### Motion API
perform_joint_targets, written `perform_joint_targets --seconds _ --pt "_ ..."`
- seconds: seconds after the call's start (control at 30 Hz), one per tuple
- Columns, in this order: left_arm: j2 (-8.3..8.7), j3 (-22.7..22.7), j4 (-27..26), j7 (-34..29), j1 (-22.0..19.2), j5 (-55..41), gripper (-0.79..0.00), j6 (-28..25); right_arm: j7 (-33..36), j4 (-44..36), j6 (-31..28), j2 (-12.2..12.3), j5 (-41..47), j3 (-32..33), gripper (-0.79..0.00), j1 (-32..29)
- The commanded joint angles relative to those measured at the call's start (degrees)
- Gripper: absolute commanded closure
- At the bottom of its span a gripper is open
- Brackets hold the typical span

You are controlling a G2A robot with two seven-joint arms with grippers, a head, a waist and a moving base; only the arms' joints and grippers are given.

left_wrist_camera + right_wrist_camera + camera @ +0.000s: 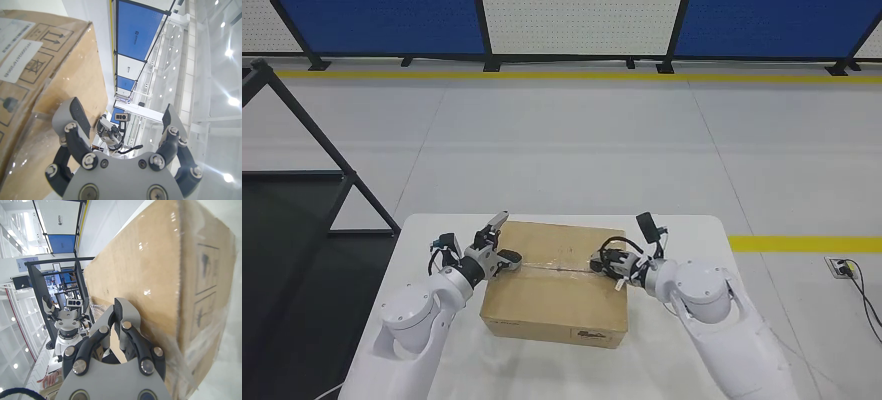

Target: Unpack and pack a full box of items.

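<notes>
Plainly, in the top view the box (552, 300) sits shut on the table (682, 230), close to its far edge, with a taped seam running across its lid. The left gripper (500, 243) is at the seam's left end, and the right gripper (602, 266) is over the lid near the seam's right end. Neither visibly holds anything, so a tug at the tape may drag the whole box toward a table edge.

In the left wrist view the left gripper (122, 105) has its fingers spread wide, one pad (79, 115) just beside the box's upper edge. Closing here would likely pinch cardboard rather than tape and crumple that edge.

In the right wrist view the right gripper (115, 308) has its pads pressed together on nothing I can make out, lying along the lid. Glossy film wraps the box, so closed tips could skid over it instead of lifting the tape. I cannot tell whether they touch it.
</notes>
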Motion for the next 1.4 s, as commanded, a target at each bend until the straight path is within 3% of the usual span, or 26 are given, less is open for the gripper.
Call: perform_joint_targets --seconds 0.0,0.77,1.17,1.37 --pt "0.01 0.00 0.01 0.00 -0.02 -0.01 -0.785 0.02 0.10 -0.98 0.30 0.34 -0.34 1.09 0.000 -0.91" --pt "0.04 0.39 -0.59 0.61 -0.13 0.33 -0.785 0.32 -1.47 -8.86 2.08 3.05 -1.10 10.29 0.000 -9.86" --pt "0.04 0.63 -1.27 0.91 0.30 0.42 -0.785 0.28 -1.82 -8.73 2.01 3.52 -0.58 10.25 0.000 -10.85" --pt "0.10 -0.21 -2.45 1.52 1.12 0.01 -0.785 -0.69 -5.09 -10.49 -0.24 3.43 3.36 11.94 0.000 -11.11"
